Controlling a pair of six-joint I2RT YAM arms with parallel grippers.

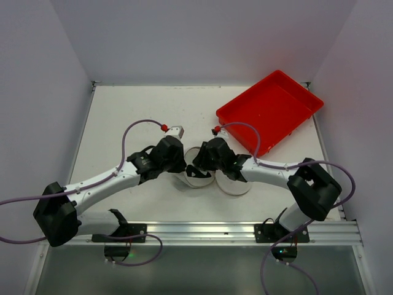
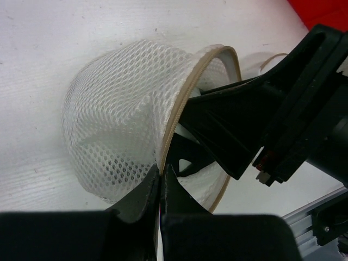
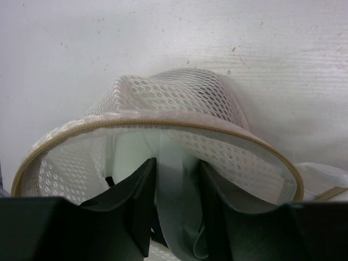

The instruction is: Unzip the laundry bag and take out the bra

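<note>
The white mesh laundry bag (image 1: 198,179) lies on its side at the table's middle, its zipped rim open. In the left wrist view the bag (image 2: 119,119) fills the centre, and my left gripper (image 2: 162,173) is shut on its tan zipper rim. My right gripper (image 3: 176,174) is open, with its fingers (image 3: 138,190) reaching inside the bag's (image 3: 174,92) mouth. A strip of pale greenish-white fabric, the bra (image 3: 176,157), hangs between them. The right gripper's fingers also show in the left wrist view (image 2: 217,125), inside the opening. From above, both grippers (image 1: 184,165) (image 1: 198,161) meet over the bag.
The bag's round unzipped end (image 1: 236,185) lies flat just right of the bag, still joined to it. A red plastic tray (image 1: 270,110) sits at the back right. White walls enclose the table; a metal rail (image 1: 215,232) runs along the near edge.
</note>
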